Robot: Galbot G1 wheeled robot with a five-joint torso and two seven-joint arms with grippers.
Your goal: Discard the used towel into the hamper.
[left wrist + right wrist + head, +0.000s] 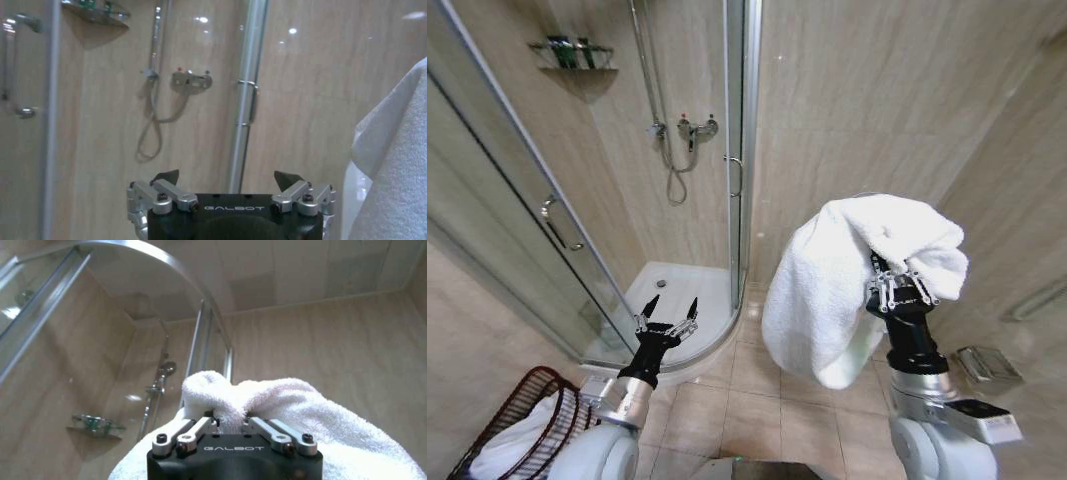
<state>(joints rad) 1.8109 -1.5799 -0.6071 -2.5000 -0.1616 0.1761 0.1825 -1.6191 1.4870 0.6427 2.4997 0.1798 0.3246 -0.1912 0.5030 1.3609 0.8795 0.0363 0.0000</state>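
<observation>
Right end effector [230, 421] – "GALBOT" – pinching towel [847, 270]

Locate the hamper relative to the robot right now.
In the head view the hamper sits at the lower left, on the floor beside the robot's left arm, below the open left gripper and near the shower tray.

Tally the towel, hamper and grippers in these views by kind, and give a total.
White towel, gripped and held up by the right gripper: 1
Hamper, on the floor at the robot's left, white cloth inside: 1
Grippers: 2, left gripper open and empty, right gripper shut
Total: 4
</observation>
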